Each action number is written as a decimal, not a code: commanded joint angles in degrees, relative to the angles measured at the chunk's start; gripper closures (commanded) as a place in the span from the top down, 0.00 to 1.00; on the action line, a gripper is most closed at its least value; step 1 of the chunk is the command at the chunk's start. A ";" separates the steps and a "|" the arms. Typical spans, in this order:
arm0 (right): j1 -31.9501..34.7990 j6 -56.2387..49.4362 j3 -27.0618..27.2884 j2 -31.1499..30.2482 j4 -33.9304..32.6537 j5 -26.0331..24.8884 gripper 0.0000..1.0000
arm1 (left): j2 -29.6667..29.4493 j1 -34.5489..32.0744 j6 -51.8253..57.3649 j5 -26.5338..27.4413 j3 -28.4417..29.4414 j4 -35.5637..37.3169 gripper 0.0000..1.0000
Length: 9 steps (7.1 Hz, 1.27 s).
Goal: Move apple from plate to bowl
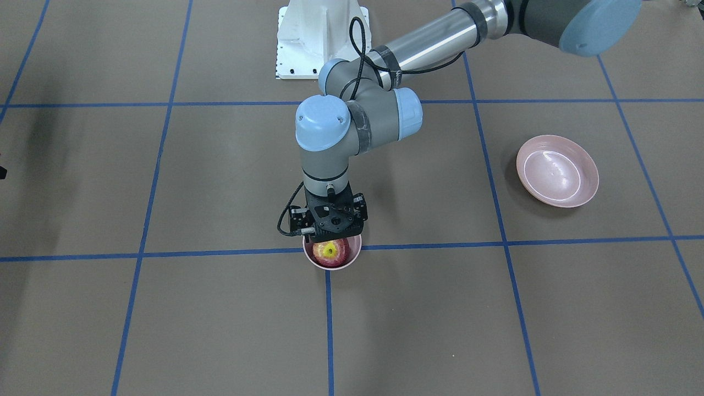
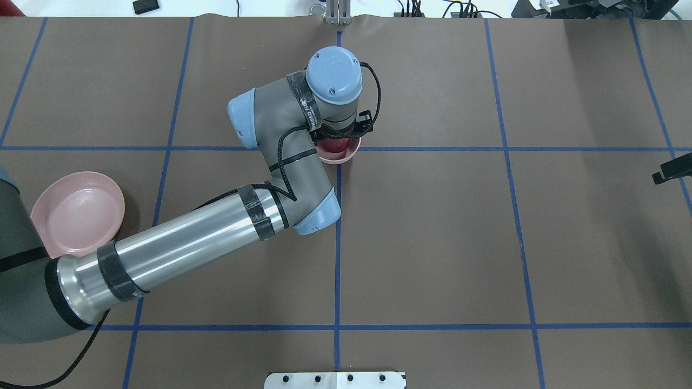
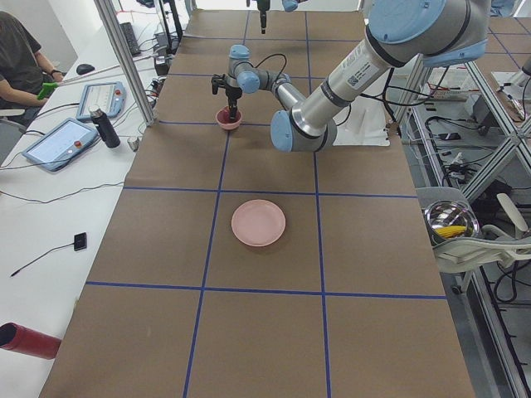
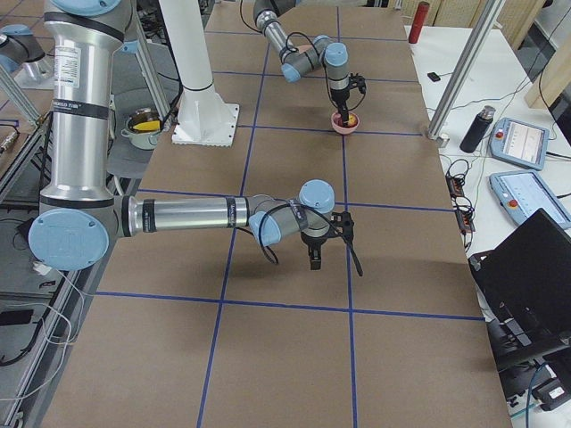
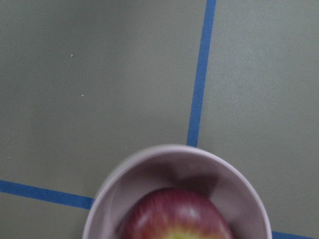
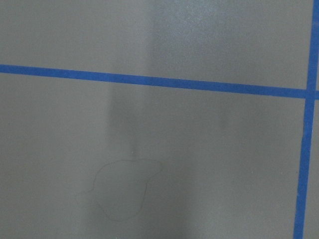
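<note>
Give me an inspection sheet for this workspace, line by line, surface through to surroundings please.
Surface: brown mat with blue tape grid; faint outlined stain.
Job's things: small dark red apple sits in the small deep pale-pink bowl; wide shallow glossy pink plate empty.
Clutter: nothing seen on the mat.
Grippers: left gripper directly over the bowl, open or shut unclear; right gripper pointing down over bare mat, state unclear.
Cables: black cable looped along the left arm.
Surroundings: seated person beside white side table holding tablet and dark bottle.
</note>
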 commanded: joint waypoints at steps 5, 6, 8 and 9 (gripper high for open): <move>0.78 -0.24 -0.23 -0.09 0.00 -0.08 1.00 | 47.25 -0.06 15.96 -1.93 -57.52 6.93 0.98; 1.66 -0.33 0.03 -0.70 0.09 0.00 1.00 | 55.63 -4.24 25.63 -2.47 -59.79 5.88 0.98; 3.42 -2.08 0.21 -1.66 0.00 0.09 1.00 | 63.24 -21.15 49.15 -15.38 -54.41 3.34 0.98; 3.95 -2.09 0.47 -1.76 0.00 0.09 1.00 | 65.80 -29.78 60.07 -22.88 -46.36 -3.38 0.98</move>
